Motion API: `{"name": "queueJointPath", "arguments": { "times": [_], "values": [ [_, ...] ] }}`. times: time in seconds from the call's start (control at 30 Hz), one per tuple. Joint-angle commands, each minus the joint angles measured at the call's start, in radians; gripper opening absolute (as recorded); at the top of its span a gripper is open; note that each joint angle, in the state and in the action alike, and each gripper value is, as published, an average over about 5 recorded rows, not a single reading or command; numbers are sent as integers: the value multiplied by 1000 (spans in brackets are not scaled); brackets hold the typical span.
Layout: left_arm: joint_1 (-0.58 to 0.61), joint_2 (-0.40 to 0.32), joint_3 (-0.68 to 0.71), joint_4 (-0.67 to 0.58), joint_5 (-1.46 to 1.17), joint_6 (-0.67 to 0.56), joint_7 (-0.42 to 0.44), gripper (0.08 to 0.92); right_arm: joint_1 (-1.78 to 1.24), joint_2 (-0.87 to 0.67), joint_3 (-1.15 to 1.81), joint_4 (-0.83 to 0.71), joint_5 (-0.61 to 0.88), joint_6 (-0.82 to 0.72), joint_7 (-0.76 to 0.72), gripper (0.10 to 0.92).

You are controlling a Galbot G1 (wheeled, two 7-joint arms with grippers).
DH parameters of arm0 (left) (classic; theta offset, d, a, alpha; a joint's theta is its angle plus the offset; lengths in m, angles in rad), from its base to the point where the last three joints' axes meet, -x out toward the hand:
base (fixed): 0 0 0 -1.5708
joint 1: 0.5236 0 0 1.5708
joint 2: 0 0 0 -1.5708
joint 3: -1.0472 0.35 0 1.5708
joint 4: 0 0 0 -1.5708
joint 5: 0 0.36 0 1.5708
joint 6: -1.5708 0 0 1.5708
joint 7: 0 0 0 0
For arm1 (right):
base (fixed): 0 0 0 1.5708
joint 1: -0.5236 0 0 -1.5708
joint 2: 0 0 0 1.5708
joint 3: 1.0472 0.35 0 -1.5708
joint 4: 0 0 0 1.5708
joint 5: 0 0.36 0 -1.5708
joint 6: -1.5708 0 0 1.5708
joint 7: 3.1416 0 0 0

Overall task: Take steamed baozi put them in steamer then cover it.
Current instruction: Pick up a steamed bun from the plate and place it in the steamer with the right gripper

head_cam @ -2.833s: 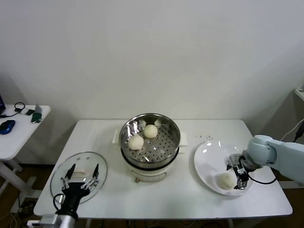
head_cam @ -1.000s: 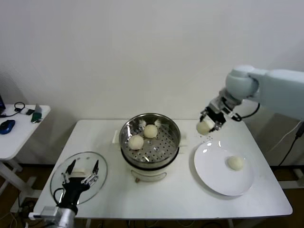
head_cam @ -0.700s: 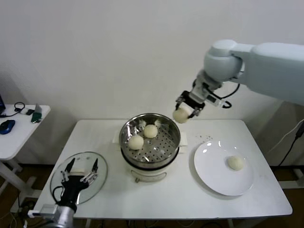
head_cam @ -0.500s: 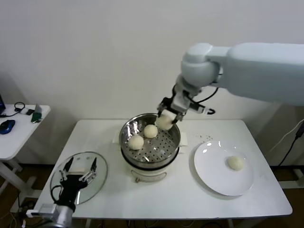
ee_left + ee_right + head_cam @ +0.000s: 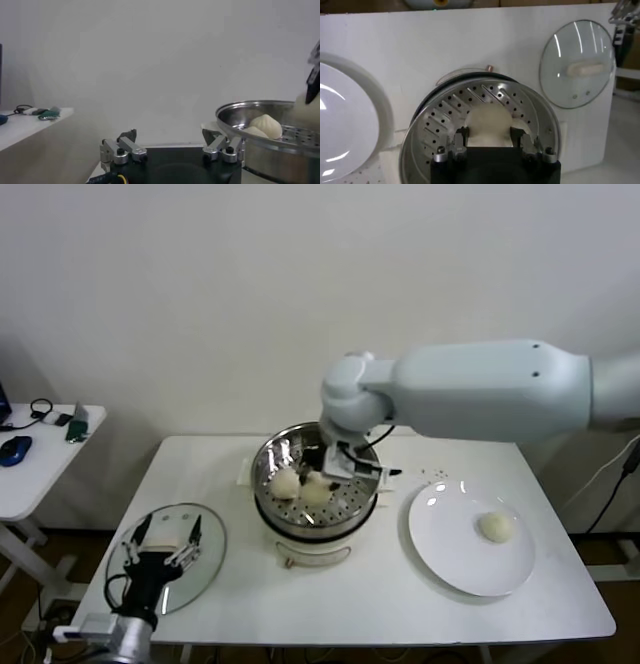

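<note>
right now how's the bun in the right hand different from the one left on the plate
1. The bun in the right hand is gripped between the fingers; the bun on the plate lies free, untouched.
2. The held bun is over the steamer tray, near two buns already there; the plate bun sits alone on the white plate.
Both are round, smooth and cream-white, similar in size.

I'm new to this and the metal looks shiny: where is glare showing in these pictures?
Head view: bright reflections on the white plate and the steamer wall. Right wrist view: light streaks across the glass cover. Left wrist view: the steamer's rim gleams.
</note>
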Motion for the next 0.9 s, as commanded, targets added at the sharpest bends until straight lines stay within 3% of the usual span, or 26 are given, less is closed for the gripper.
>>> {"name": "queueJointPath", "arguments": {
  "times": [0.03, 0.67, 0.9],
  "values": [
    [-2, 1, 2, 0, 5, 2, 1, 823, -132, 46, -1, -57, -105, 8, 17, 578],
    [6, -1, 7, 3, 4, -8, 2, 823, -179, 72, 18, -131, -123, -1, 6, 595],
    [9, -1, 11, 2, 5, -10, 4, 823, -178, 74, 29, -146, -94, 2, -16, 708]
  ]
}}
